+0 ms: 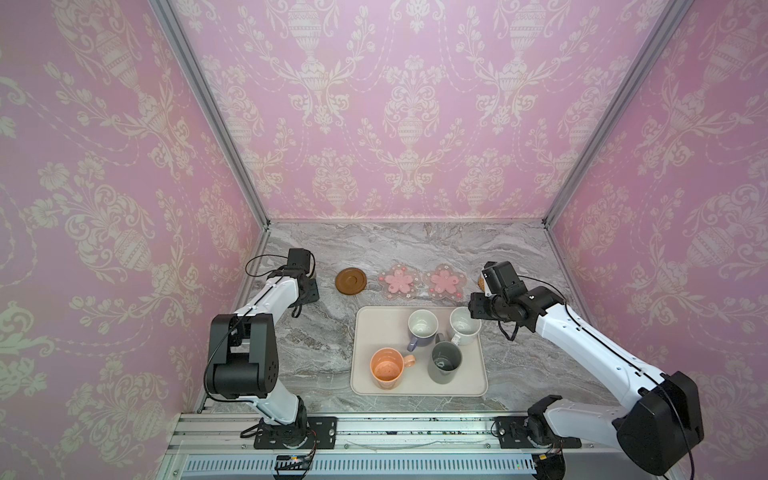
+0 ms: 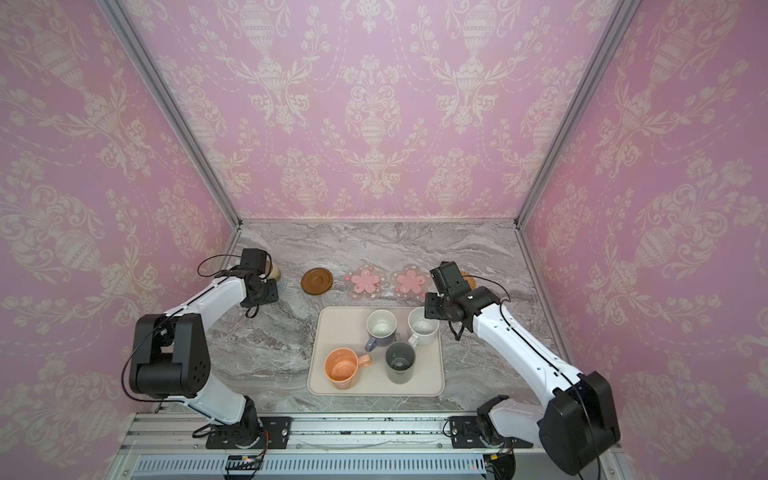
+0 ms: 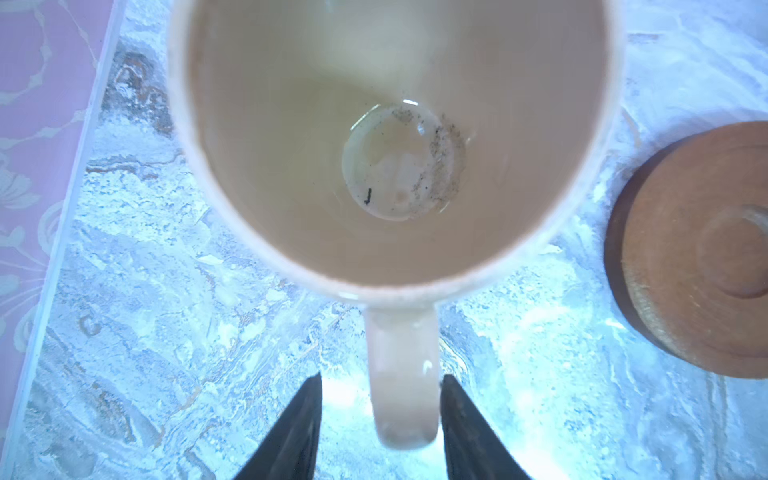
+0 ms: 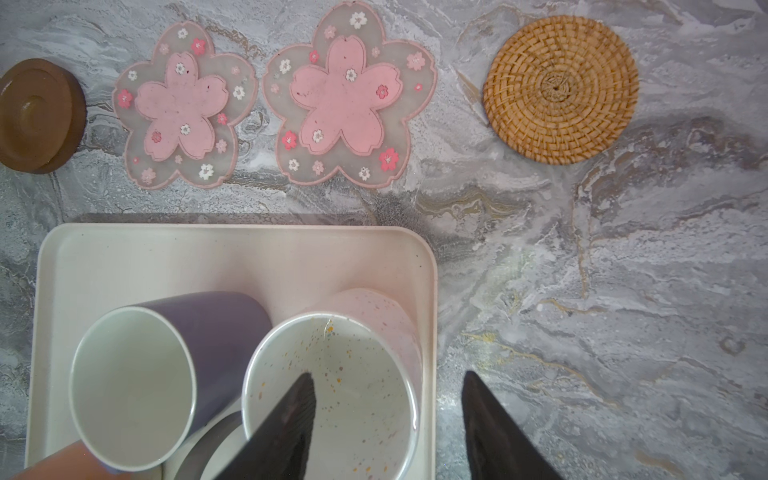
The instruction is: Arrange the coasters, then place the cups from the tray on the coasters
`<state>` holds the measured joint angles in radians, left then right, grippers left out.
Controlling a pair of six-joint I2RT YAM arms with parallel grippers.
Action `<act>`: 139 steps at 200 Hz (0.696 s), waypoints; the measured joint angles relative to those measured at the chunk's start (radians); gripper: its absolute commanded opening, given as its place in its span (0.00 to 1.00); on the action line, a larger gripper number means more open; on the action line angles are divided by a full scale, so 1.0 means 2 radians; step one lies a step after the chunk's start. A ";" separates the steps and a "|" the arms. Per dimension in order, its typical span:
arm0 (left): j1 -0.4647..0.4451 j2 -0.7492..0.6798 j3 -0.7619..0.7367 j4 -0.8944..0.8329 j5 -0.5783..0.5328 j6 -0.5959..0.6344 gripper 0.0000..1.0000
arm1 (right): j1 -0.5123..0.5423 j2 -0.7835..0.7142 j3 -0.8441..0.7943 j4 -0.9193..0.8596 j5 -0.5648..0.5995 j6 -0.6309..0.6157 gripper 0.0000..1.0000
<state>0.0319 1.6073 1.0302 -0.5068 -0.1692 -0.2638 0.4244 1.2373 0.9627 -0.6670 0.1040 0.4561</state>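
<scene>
Grey-veined marble bench (image 1: pixel 316 345), cream tray (image 1: pixel 374 332), pink wallpaper (image 1: pixel 415 124) with cream urns and garlands. Peach-orange mug (image 1: pixel 386 370), lavender mug (image 1: pixel 422 326) white inside, dark grey mug (image 1: pixel 445 363), white mug (image 4: pixel 353 374) with coloured speckles. Translucent pink flower coasters (image 4: pixel 183 108) (image 4: pixel 347 97) dotted with tiny blossoms, tan rattan coaster (image 4: pixel 559 89), dark brown disc coaster (image 1: pixel 351 281).

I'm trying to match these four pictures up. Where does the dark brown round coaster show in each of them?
Both top views: the brown coaster lies just past the far left corner of the tray.
Left wrist: cut off at the picture edge, beside the mug.
Right wrist: cut off at the edge, beside a pink flower coaster.
Shared landmark: the grey marble tabletop.
</scene>
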 measured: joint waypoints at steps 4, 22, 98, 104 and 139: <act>0.000 0.000 0.001 -0.002 -0.001 0.000 0.48 | 0.000 0.000 0.000 0.000 0.000 0.000 0.58; 0.000 0.000 0.002 -0.010 -0.003 0.000 0.48 | 0.000 -0.003 -0.005 0.002 0.000 0.000 0.58; 0.000 0.000 0.004 -0.038 -0.032 0.004 0.47 | 0.000 -0.012 -0.010 0.002 0.000 0.001 0.59; 0.000 0.000 0.005 -0.042 -0.035 0.005 0.47 | 0.000 -0.012 -0.010 0.002 0.000 0.001 0.59; 0.000 0.000 0.009 -0.053 -0.052 0.007 0.47 | 0.001 -0.013 -0.014 0.002 0.000 0.006 0.59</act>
<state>0.0319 1.6081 1.0473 -0.6125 -0.2733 -0.2489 0.4263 1.2114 0.9356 -0.6621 0.1032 0.4671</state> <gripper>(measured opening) 0.470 0.585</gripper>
